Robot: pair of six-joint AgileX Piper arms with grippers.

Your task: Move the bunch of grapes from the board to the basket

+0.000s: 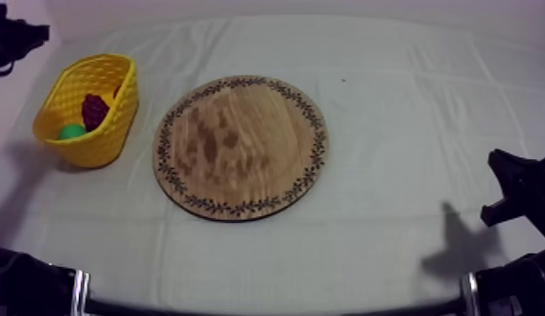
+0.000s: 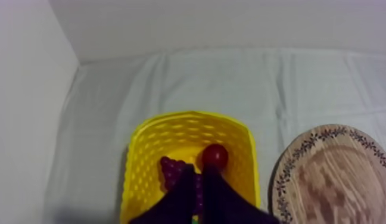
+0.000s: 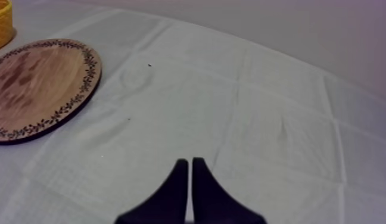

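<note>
Purple bunch of toy grapes (image 1: 94, 111) sits inside the yellow woven basket (image 1: 116, 124), next to a small red fruit (image 2: 215, 156). Left gripper (image 2: 200, 173), closed and holding nothing, hangs over the basket. Right gripper (image 3: 190, 162) is closed too.

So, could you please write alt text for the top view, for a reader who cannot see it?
A yellow basket holding a bunch of grapes and a green fruit stands left of a bare round wooden board on a cloth-covered table.
</note>
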